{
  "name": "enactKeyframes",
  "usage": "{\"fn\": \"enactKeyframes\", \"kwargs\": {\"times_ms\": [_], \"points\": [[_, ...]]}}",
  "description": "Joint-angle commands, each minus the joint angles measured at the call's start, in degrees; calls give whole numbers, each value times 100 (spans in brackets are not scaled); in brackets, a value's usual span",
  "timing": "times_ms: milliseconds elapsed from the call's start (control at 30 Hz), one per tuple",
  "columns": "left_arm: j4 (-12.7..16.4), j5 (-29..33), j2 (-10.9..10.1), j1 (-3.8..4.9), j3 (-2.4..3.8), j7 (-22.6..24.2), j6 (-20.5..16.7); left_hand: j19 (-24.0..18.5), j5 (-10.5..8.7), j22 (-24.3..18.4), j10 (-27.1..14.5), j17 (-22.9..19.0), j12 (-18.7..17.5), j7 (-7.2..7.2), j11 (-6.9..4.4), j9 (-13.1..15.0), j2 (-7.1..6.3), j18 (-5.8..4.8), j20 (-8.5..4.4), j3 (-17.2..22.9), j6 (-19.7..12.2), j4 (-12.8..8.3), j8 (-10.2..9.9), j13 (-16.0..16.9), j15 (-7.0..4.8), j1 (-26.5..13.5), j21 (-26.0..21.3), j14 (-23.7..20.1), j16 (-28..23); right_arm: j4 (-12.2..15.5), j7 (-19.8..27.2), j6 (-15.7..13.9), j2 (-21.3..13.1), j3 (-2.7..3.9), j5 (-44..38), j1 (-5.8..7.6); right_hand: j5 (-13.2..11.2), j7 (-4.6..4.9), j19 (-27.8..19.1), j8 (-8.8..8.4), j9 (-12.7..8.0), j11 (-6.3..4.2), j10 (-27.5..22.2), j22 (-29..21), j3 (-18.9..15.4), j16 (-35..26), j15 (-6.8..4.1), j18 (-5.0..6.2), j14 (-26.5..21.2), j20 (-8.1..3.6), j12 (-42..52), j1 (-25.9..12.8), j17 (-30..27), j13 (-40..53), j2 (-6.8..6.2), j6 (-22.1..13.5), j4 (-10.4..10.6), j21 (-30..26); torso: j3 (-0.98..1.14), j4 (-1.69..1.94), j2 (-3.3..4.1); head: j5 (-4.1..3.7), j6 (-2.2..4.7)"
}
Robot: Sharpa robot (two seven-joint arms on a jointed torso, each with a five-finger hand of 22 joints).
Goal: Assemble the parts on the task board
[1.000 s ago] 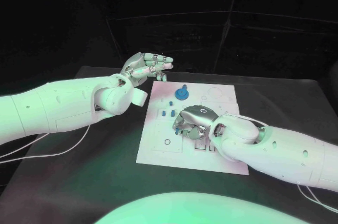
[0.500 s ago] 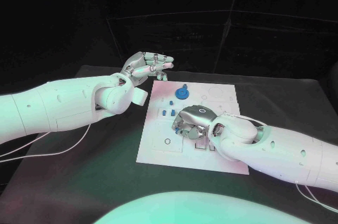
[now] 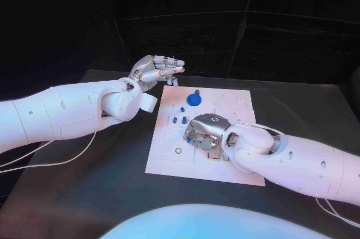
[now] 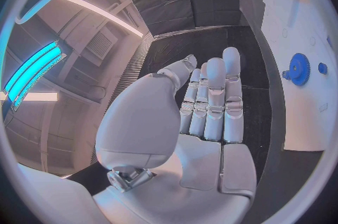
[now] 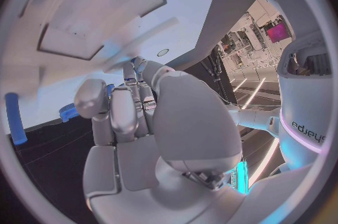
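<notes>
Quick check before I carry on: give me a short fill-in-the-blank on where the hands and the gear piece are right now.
1. The ____ hand is down over the middle of the task board.
2. The left hand is raised past the board's far-left corner and holds ____.
3. The round blue gear sits on the board's ____ half, apart from both hands.

Missing words: right; nothing; far

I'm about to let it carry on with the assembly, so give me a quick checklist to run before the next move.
1. Left hand off the task board, raised, holding nothing: ok.
2. Right hand over the board's middle: ok.
3. Part held in the right hand: cannot tell, the fingers hide it.
4. Blue gear standing near the board's far edge: ok.
5. Small blue parts clear of the right hand: no, one is at its fingertips.
</notes>
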Motion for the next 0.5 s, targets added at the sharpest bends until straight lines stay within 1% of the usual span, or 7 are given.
{"fn": "enactKeyframes", "kwargs": {"times_ms": [33,133,200,233,333,400,500], "points": [[8,19,14,8,5,-16,99,10,30,-8,-30,-8,38,20,-7,-5,5,73,19,-34,-21,-1,27,4,29,-29,-18,-22,31,17,-112,-9,10,-13,-98,-13,14,44,29,0,-2,22,5,2,7,19,-28,-79,144,7,9,-81,-8,5,-14,11,-11,37,1,0,3,2,2],[4,19,17,8,5,-29,107,10,30,-8,-30,-8,38,20,-7,-5,5,73,19,-34,-21,-1,27,4,29,-29,-18,-22,31,8,-165,-65,13,-13,-116,-14,-1,81,-5,-43,-25,54,-113,-53,2,5,-3,-70,134,19,-55,-171,-42,-16,-60,-115,-7,13,0,-2,0,1,4],[3,19,17,8,5,-36,112,10,29,-10,-38,-11,39,23,-4,-6,2,73,19,-37,-27,-2,25,3,30,-30,-21,-25,31,3,-190,-70,13,-13,-121,-15,2,145,-117,-49,-38,131,-364,-235,3,-76,56,-41,95,59,-191,-275,-174,-40,-124,-295,9,-77,-1,-2,0,1,7],[3,19,17,8,5,-40,115,10,29,-10,-38,-11,39,23,-4,-6,2,73,19,-37,-27,-2,25,3,30,-30,-21,-25,31,1,-200,-65,12,-13,-124,-15,3,155,-147,-47,-38,146,-411,-283,3,-101,67,-32,84,69,-216,-292,-213,-41,-137,-321,11,-102,-1,-2,0,1,7],[1,19,17,8,5,-54,126,10,29,-10,-38,-11,39,23,-4,-6,2,73,19,-37,-27,-2,25,3,30,-30,-21,-25,31,-3,-217,-57,9,-13,-128,-15,23,266,-433,-45,-37,265,-768,-756,-62,-339,159,53,-28,156,-376,-426,-556,-36,-260,-557,14,-358,-1,0,0,-4,7],[-1,19,16,8,5,-63,134,9,28,-13,-48,-15,41,27,0,-7,-1,72,20,-42,-37,-1,24,2,32,-34,-24,-28,32,1,-213,-69,3,-13,-129,-15,44,287,-515,-42,-34,296,-885,-895,-127,-405,185,81,-61,190,-398,-465,-649,-30,-302,-643,1,-444,-1,0,0,-4,7],[-5,19,15,8,5,-74,142,9,27,-16,-56,-18,42,30,3,-8,-3,72,22,-47,-44,2,23,1,34,-39,-27,-30,33,39,-206,-111,-22,-14,-130,-15,87,280,-583,-39,-30,302,-993,-1027,-239,-458,197,107,-89,213,-386,-506,-726,-20,-335,-745,-18,-531,2,1,0,-3,12]]}}
